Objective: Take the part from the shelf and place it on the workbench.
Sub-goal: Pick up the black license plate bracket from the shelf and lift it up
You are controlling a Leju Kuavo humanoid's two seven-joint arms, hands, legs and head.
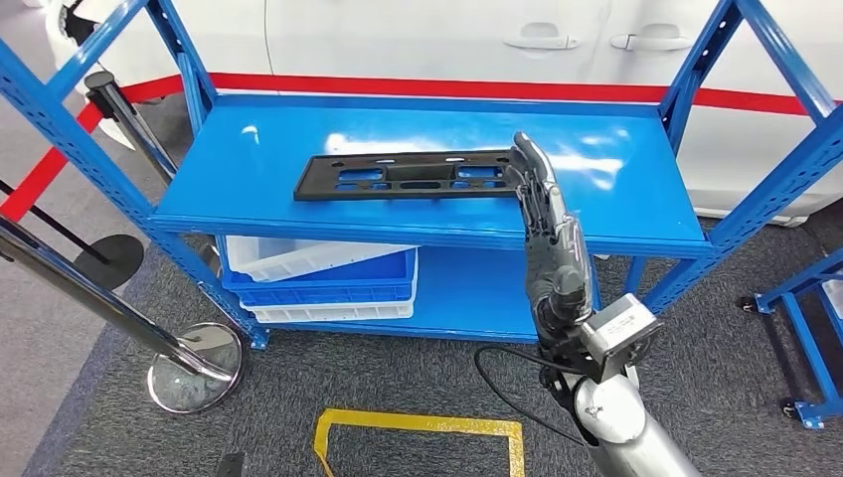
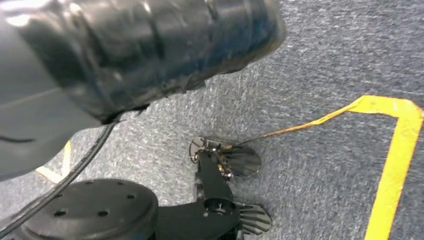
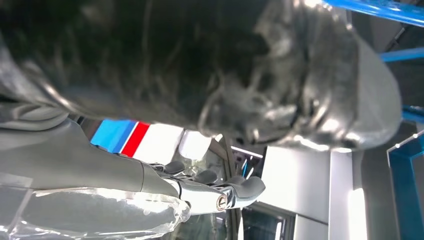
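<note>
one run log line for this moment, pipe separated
phase: reach | right hand: fingers extended at right end of black part, no grip seen | part: flat on blue shelf | left hand: low over carpet

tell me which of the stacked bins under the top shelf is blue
The middle bin is blue. It is sandwiched between a white bin tilted on top and another white bin at the bottom of the stack.

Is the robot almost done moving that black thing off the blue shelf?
Not nearly. The black part lies flat on the blue shelf, so nothing is moved yet. What looks done: the right hand has reached up to the part's end, fingers stretched out; I can't tell if it grips yet. Left to do: grab the part, lift it off, and carry it to the workbench.
</note>
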